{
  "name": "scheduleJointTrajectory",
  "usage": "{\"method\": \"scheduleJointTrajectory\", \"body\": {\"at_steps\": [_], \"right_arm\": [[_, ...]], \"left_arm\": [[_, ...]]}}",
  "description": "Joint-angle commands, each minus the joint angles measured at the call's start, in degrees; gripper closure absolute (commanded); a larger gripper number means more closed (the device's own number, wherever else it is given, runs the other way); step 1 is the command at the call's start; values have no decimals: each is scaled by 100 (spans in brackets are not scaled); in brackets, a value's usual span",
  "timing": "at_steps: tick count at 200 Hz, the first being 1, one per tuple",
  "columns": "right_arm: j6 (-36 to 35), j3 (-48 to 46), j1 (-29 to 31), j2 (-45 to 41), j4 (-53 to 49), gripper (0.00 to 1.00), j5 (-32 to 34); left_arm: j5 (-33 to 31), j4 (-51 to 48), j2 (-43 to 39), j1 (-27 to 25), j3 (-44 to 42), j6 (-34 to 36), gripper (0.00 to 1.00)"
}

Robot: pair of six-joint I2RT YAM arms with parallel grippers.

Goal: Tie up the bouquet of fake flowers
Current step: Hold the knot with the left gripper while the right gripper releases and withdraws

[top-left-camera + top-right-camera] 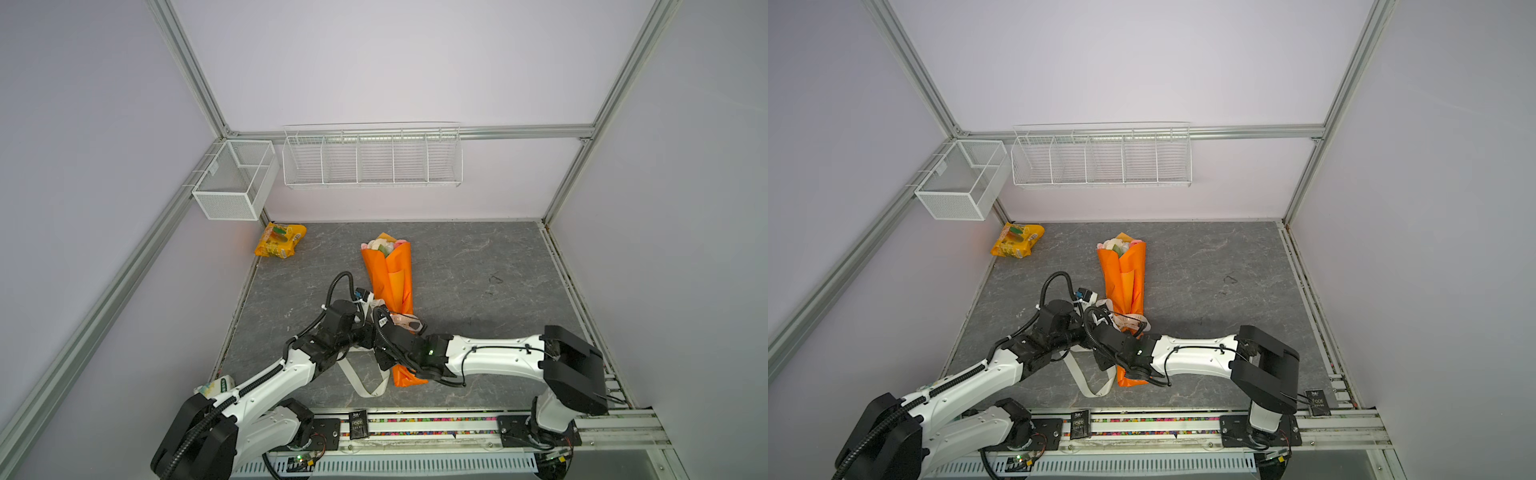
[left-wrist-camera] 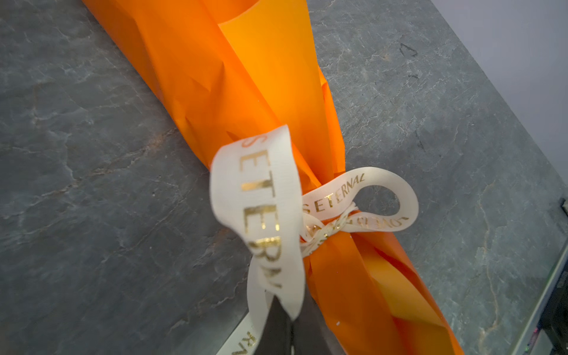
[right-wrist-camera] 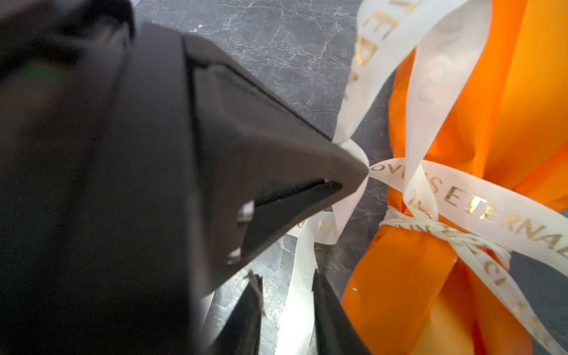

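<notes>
The bouquet of fake flowers (image 1: 388,270) (image 1: 1124,274) lies on the grey slate table in its orange paper wrap, blooms (image 1: 384,245) toward the back wall. A cream ribbon with gold lettering (image 2: 258,196) (image 3: 479,203) is knotted round the wrap's narrow waist, and its long tail (image 1: 368,394) trails over the table toward the front. My left gripper (image 2: 290,312) is shut on one ribbon loop beside the knot. My right gripper (image 3: 289,295) stands open just in front of it, a loose ribbon strand running between its fingers. The stems are hidden by the wrap.
A yellow-orange snack packet (image 1: 280,240) lies at the back left corner. On the walls hang a white mesh basket (image 1: 235,178) and a white wire rack (image 1: 372,158). A small packet (image 1: 216,384) sits by the left arm. Both arms cross over the table's front middle.
</notes>
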Motion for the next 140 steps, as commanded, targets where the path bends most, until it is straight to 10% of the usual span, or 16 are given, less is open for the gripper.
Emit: {"method": "scheduleJointTrajectory", "body": {"at_steps": [1,140], "right_arm": [[-58,-460,241,-518,433,67,-151],[2798,324,1083,341,-1427,52,231]], "left_arm": [[301,391,64,218,367,-333,100],[1032,217,175,531,529,-265,100]]}}
